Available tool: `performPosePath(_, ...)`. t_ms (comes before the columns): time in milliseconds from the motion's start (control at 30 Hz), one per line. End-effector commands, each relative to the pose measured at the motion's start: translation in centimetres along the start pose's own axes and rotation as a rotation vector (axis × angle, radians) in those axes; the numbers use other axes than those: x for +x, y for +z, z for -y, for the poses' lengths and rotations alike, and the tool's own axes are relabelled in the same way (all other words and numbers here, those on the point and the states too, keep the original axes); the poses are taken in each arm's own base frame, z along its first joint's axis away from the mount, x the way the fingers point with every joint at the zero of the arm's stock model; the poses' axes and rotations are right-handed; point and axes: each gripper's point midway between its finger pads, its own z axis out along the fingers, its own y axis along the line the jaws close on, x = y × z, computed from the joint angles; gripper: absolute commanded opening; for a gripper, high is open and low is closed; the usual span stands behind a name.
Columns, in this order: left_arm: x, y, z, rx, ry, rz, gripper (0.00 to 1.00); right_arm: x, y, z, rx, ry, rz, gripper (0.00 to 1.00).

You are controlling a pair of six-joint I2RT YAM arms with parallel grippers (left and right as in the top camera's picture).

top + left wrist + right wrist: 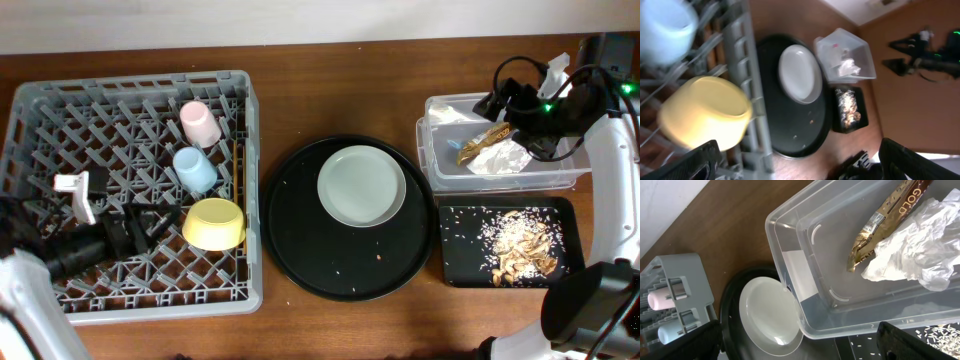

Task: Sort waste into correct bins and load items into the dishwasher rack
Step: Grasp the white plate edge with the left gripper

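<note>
The grey dishwasher rack (40, 110) holds a pink cup (200, 123), a blue cup (195, 168) and a yellow bowl (215, 223). Thin wooden chopsticks (237, 160) lie along its right side. My left gripper (165, 222) is open and empty above the rack, just left of the bowl (705, 112). The pale plate (362, 185) lies on the round black tray (300, 250). The clear tub (440, 165) holds the snack wrapper (480, 143) and the white napkin (505, 157). My right gripper (500, 108) is open and empty above the tub (810, 265). Food scraps (520, 245) lie in the shallow black tray (460, 265).
The right arm's cables and body (590, 90) reach over the table's far right corner. The round black tray carries a few crumbs (380, 257). Bare wooden table (340, 90) shows behind the round tray, between the rack and the tub.
</note>
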Motion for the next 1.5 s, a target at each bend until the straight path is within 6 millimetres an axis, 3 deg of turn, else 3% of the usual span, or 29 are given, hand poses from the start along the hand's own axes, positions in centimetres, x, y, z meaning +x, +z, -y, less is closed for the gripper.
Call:
performPosePath(0,-0.7,-0.3,7.7,0.208,0.182,0.115,0.90,-0.4,-0.7,-0.4,-0.010,-0.006,0.022,0.99)
performPosePath(33,-0.3,0.4,8.6,0.229,0.212,0.083,0.70,-0.4,-0.7,-0.4,-0.010,-0.006,0.022,0.99)
performPosePath(67,0.2,1.6,9.2,0.235,0.182,0.018,0.03,-0.4,-0.7,-0.4,-0.010,-0.006,0.022,0.99)
performPosePath(133,-0.2,4.1,4.9,-0.144,0.019,-0.066,0.03,-0.4,-0.7,-0.4,-0.010,-0.006,0.021,0.99)
performPosePath(167,-1.0,5.3,5.9,-0.226,0.079,-0.063,0.07,-0.4,-0.7,-0.4,-0.010,-0.006,0.022,0.99)
performPosePath(233,-2.3,8.1,9.6,-0.267,0.206,-0.012,0.09,-0.4,-0.7,-0.4,-0.010,-0.006,0.022,0.99)
performPosePath(300,-1.8,13.3,14.8,-0.222,0.401,0.019,0.26,-0.4,-0.7,-0.4,-0.010,-0.006,0.021,0.99)
performPosePath(333,0.1,18.5,17.8,-0.192,0.524,-0.003,0.45,-0.4,-0.7,-0.4,-0.010,-0.007,0.021,0.99)
performPosePath(367,1.2,21.5,18.6,-0.192,0.569,-0.017,0.45,-0.4,-0.7,-0.4,-0.010,-0.007,0.021,0.99)
performPosePath(400,3.2,26.8,18.5,-0.225,0.628,-0.044,0.45,-0.4,-0.7,-0.4,-0.010,-0.006,0.022,0.99)
performPosePath(467,6.0,33.7,16.0,-0.263,0.658,-0.103,0.45,-0.4,-0.7,-0.4,-0.010,-0.006,0.022,0.99)
performPosePath(567,9.3,37.9,10.4,-0.362,0.648,-0.231,0.43,-0.4,-0.7,-0.4,-0.010,-0.006,0.022,0.99)
performPosePath(633,11.2,37.8,7.5,-0.434,0.636,-0.332,0.37,-0.4,-0.7,-0.4,-0.010,-0.007,0.022,0.99)
performPosePath(700,13.8,35.9,4.2,-0.542,0.618,-0.486,0.37,-0.4,-0.7,-0.4,-0.010,-0.006,0.021,0.99)
performPosePath(767,14.7,34.7,3.2,-0.583,0.610,-0.545,0.32,-0.4,-0.7,-0.4,-0.010,-0.006,0.022,0.99)
performPosePath(833,14.9,34.2,2.8,-0.602,0.606,-0.570,0.20,-0.4,-0.7,-0.4,-0.010,-0.007,0.021,0.99)
performPosePath(900,14.6,33.7,1.9,-0.653,0.621,-0.563,0.00,-0.4,-0.7,-0.4,-0.010,-0.007,0.021,0.99)
performPosePath(967,14.0,33.4,1.4,-0.694,0.637,-0.546,0.00,-0.4,-0.7,-0.4,-0.010,-0.007,0.021,0.99)
performPosePath(1100,11.6,35.2,2.4,-0.647,0.632,-0.426,0.00,-0.4,-0.7,-0.4,-0.010,-0.006,0.021,0.99)
performPosePath(1233,12.9,35.4,0.1,-0.697,0.633,-0.472,0.00,-0.4,-0.7,-0.4,-0.010,-0.006,0.021,0.99)
performPosePath(1400,12.8,30.7,-3.7,-0.956,0.695,-0.573,0.00,-0.4,-0.7,-0.4,-0.010,-0.007,0.021,0.99)
performPosePath(1467,11.8,30.0,-2.7,-0.962,0.703,-0.552,0.00,-0.4,-0.7,-0.4,-0.010,-0.007,0.021,0.99)
